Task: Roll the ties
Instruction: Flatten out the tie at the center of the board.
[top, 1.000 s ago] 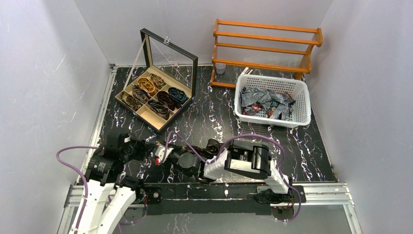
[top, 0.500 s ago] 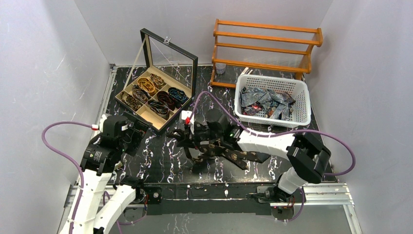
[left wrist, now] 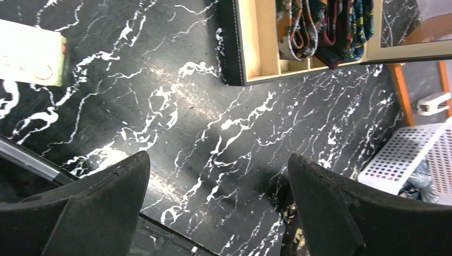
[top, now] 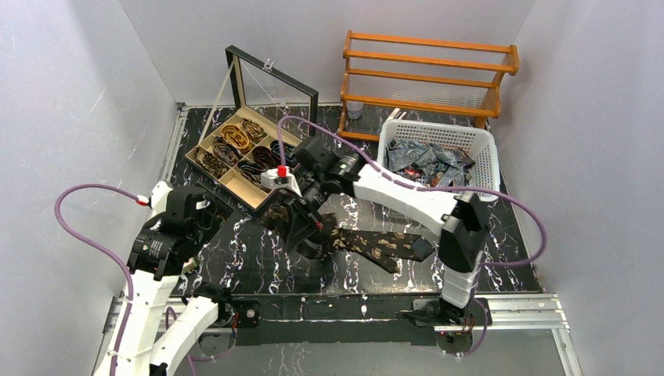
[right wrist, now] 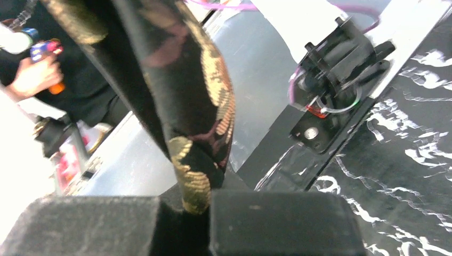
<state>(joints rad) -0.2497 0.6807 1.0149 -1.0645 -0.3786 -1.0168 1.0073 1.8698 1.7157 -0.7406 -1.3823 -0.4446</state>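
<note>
A dark tie with gold floral spots (top: 377, 247) lies stretched across the near middle of the table. Its left end is lifted by my right gripper (top: 300, 223), which is shut on it. In the right wrist view the fabric (right wrist: 200, 106) rises straight out of the closed right gripper (right wrist: 197, 205). My left gripper (top: 221, 213) hovers over the table at the left, open and holding nothing. The left wrist view shows its wide-apart fingers (left wrist: 341, 208) over bare tabletop, with a bit of the tie (left wrist: 292, 234) by the right one. Several rolled ties (top: 235, 138) fill the wooden box.
The open compartment box (top: 232, 186) with its raised glass lid stands back left. A white basket (top: 435, 197) of crumpled ties (top: 427, 160) sits back right, with a wooden rack (top: 427, 78) behind it. Purple cables loop beside both arms.
My left gripper is still at the left. The right arm swung up from the near edge toward the box, carrying the tie's end and pulling the strip out.
</note>
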